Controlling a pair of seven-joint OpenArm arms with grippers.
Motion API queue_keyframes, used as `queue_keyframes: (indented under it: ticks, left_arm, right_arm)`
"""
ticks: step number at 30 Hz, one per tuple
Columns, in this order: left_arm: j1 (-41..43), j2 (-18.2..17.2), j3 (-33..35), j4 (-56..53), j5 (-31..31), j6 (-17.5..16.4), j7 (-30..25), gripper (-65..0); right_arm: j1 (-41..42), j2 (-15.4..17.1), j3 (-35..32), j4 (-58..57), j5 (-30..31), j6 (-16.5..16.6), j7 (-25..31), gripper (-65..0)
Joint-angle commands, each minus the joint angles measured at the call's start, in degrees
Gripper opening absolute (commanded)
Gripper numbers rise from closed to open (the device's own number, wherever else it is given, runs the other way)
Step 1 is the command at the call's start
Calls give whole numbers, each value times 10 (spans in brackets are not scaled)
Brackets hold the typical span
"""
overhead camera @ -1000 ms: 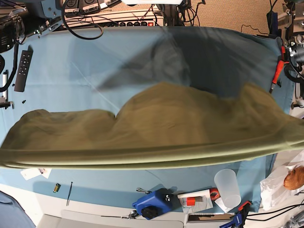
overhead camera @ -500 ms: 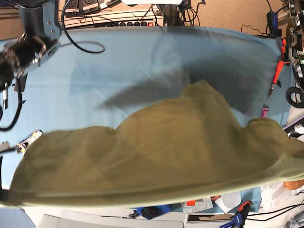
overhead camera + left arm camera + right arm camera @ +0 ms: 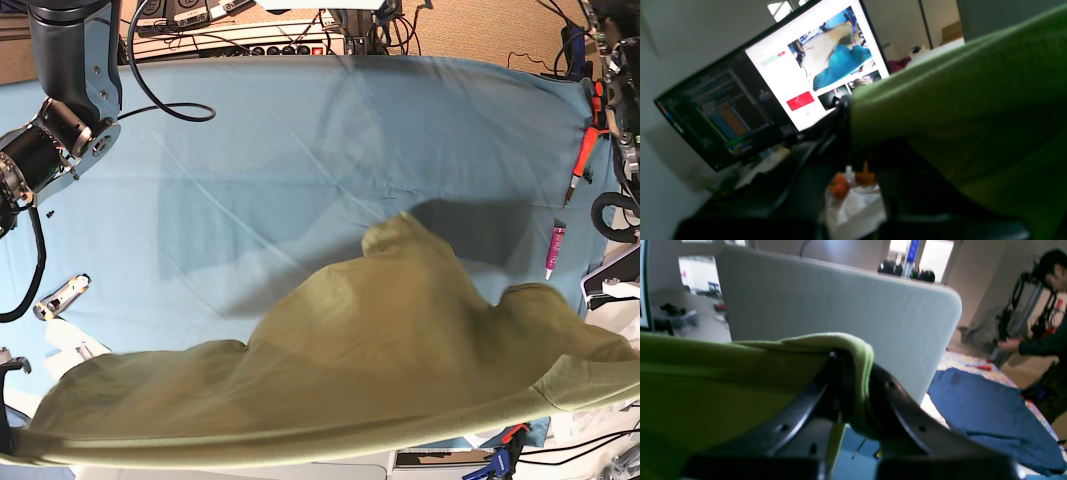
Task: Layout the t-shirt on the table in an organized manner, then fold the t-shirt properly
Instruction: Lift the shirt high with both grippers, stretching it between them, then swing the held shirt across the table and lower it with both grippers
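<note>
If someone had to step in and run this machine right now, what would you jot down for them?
Right hand: shut on the t-shirt, fabric pinched between its fingers.
Left hand: shut on the t-shirt too, gripping another edge; the view is blurry.
The t-shirt hangs stretched between the two hands, near the front of the table; its middle bulges upward and it looks to be in the air, not laid flat.
Done: both edges picked up and the shirt spread wide.
Left: lower it flat and smooth onto the blue cloth, then do all the folds.
</note>
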Motion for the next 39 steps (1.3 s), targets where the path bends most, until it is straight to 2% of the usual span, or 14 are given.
queue_keyframes:
  ticks: [1,5,9,12,13,15,16,19,22,28,31,33,39]
  left_arm:
    - [-12,0,-7,4,14,13,-11,-650]
    - [-43,31,-7,4,-17,10,-19,-650]
    - [-78,32,-7,4,-18,-4,-27,-650]
    - [-99,32,-7,4,-36,-5,-30,-650]
    - [-105,32,-7,4,-50,-16,-33,-650]
    - [-116,32,-7,-16,-57,-58,-34,-650]
    - [-119,32,-7,-26,-61,-66,-33,-650]
    - [-122,32,-7,-44,-61,-60,-29,-650]
    - [-122,32,-7,-41,-60,-60,-16,-650]
    - [-120,33,-7,1,-60,-60,30,-650]
    - [-103,40,-7,4,-51,-57,33,-650]
    - [-87,47,-7,4,-49,-40,40,-650]
    - [-50,57,-8,4,-15,-36,50,-650]
  right_arm:
    - [20,10,3,13,-5,-9,19,-650]
    - [39,-28,2,19,-9,-9,26,-650]
    - [70,-77,2,19,-13,-9,26,-650]
    - [90,-98,-7,18,-21,-9,21,-650]
    - [94,-102,-17,18,-34,-9,21,-650]
    - [95,-109,-46,18,-56,-16,20,-650]
    - [95,-110,-62,18,-63,-16,17,-650]
    - [95,-110,-98,18,-78,-16,14,-650]
    - [95,-115,-102,19,-78,-31,14,-650]
    - [95,-146,-54,20,-54,-33,0,-650]
    - [94,-147,-36,22,-37,-33,-19,-650]
    - [88,-147,-29,40,-37,-33,-22,-650]
    - [36,-147,-16,147,-39,-33,-28,-650]
